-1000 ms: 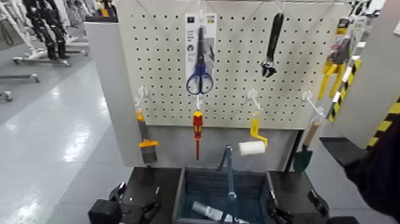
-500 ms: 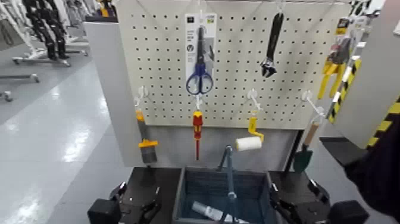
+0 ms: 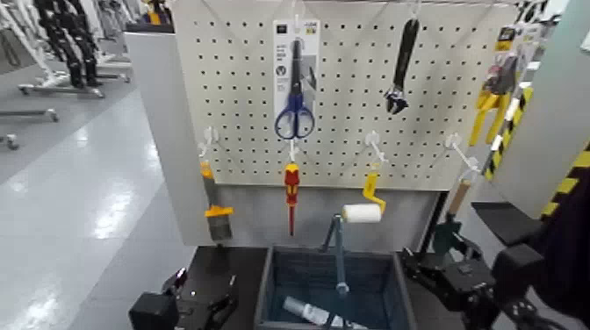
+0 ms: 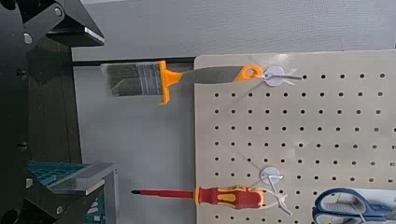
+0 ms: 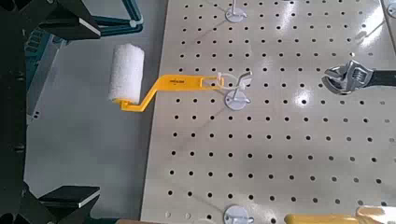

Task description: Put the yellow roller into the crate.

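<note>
The small yellow-handled paint roller with white sleeve [image 3: 367, 203] hangs on a pegboard hook, ahead of and above the right gripper [image 3: 439, 268], jaws wide. Judged light, soft-sleeved; grip the rigid handle. Dark blue-grey plastic crate [image 3: 265, 279] sits beside the gripper. Left gripper [image 3: 197, 303] parked low.

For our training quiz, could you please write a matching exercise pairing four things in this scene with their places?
Things:
1. yellow roller
2. crate
3. scissors
4. right end effector

Places:
A. packaged, high on the pegboard
B. hanging from a hook above the crate
C. raised beside the crate's right rim
D. below the pegboard, between the arms

Pairs: 1-B, 2-D, 3-A, 4-C
</note>
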Tool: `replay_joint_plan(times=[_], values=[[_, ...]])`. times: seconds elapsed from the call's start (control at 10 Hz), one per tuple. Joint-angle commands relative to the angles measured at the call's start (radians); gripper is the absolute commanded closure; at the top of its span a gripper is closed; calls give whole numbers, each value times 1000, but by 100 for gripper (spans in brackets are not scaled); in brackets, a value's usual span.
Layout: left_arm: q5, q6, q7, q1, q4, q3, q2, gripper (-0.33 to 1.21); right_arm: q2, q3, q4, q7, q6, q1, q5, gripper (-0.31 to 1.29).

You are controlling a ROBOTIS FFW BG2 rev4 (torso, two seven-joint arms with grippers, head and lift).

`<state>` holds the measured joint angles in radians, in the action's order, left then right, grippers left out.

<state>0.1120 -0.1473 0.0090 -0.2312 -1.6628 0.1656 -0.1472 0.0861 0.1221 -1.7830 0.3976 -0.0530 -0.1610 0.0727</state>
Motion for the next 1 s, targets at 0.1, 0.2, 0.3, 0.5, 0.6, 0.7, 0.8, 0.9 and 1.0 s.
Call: replay_joint_plan(times=[0.1,0.2,0.3,0.5,0.6,0.7,0.8,0.9,1.0], values=[[3,0,-4,3,3,0,2,23,35,-1,43,52,-56,81,7,13],[5,0,-6,6,6,2,0,23,55,-7,83,84,-54,120,22,13],[5,-2,-9,9,9,3,0,23,72,-15,116,107,-57,155,35,13],[5,-5,-15,15,17,5,0,23,103,-38,183,155,-48,222,59,13],[5,-6,-18,18,20,5,0,23,118,-55,209,175,-50,253,61,13],[8,-8,-20,21,25,8,0,23,132,-70,238,191,-45,285,71,13],[9,-9,-23,24,28,8,0,23,144,-87,277,202,-33,316,88,13],[9,-9,-23,26,29,9,0,23,153,-104,310,213,-25,345,99,13],[11,-9,-24,26,31,9,2,23,158,-119,344,222,-11,373,108,13]])
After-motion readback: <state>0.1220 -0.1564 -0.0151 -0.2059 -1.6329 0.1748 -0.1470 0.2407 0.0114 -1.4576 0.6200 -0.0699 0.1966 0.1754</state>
